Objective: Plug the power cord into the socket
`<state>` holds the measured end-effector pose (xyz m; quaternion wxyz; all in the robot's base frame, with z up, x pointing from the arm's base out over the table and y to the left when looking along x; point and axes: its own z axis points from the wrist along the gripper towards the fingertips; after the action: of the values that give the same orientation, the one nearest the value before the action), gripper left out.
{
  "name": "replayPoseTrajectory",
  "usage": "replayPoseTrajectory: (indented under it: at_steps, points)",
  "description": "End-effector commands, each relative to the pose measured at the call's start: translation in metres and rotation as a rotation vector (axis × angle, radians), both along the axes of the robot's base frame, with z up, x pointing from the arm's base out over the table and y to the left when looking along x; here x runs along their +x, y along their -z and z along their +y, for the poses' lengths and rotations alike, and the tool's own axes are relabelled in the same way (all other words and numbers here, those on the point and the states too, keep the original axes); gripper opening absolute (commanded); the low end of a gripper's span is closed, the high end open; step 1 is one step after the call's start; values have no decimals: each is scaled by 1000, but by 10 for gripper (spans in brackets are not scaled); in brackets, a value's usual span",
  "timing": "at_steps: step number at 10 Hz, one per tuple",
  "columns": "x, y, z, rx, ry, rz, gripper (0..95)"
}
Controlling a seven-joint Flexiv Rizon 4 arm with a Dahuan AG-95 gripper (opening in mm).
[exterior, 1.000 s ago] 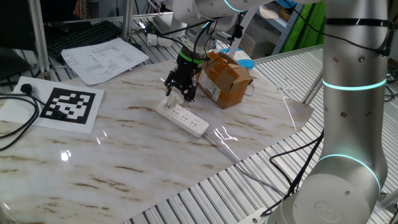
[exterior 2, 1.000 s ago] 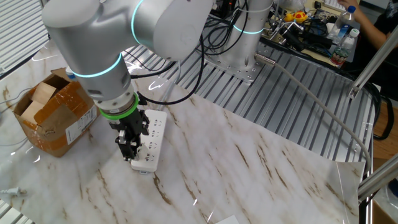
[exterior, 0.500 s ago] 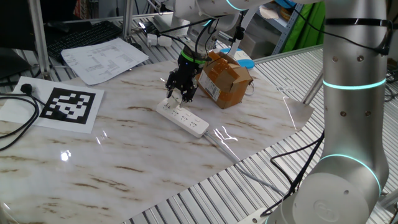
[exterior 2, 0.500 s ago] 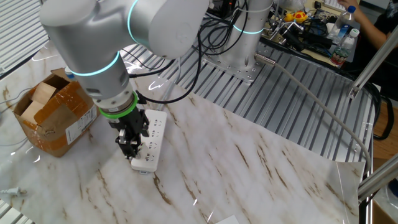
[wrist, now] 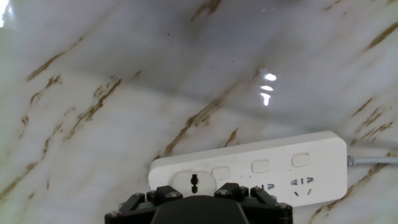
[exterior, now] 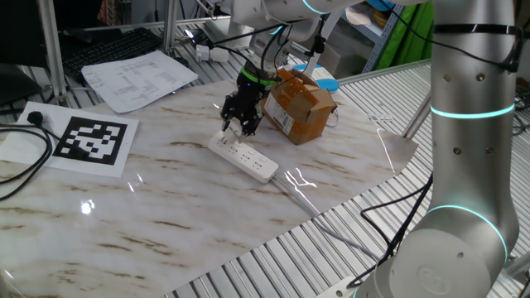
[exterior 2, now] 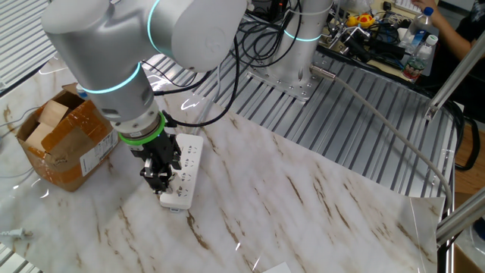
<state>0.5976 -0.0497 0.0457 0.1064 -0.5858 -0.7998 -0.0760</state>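
The socket [exterior: 248,157] is a long white power strip lying on the marble table, also seen in the other fixed view [exterior 2: 189,159] and in the hand view [wrist: 280,165]. The power cord [wrist: 193,180], a small round white plug piece with dark marks, sits on the strip's end outlet. My gripper [wrist: 193,190] points straight down over that end, its black fingers [wrist: 152,198] pressed in on either side of the plug. From both fixed cameras the gripper [exterior: 237,126] [exterior 2: 159,180] hides the plug.
A brown cardboard box [exterior: 300,103] [exterior 2: 64,144] stands close behind the strip. The strip's thin pale cable [exterior: 290,192] runs toward the table edge. A marker sheet [exterior: 91,141], papers [exterior: 137,79] and a black cable [exterior: 16,165] lie at the left.
The fingers have drawn in around the plug piece. The arm above has leaned slightly, while the gripper stays over the strip's end.
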Motion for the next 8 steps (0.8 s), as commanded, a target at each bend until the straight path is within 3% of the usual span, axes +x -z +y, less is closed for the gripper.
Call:
replayPoseTrajectory:
  at_steps: [1,7,8]
  points:
    - [0,-1,0,-4,5,-3,0]
    - [0,-1,0,-33,-10,-23,0]
    - [-1,-3,1,-42,-29,-37,0]
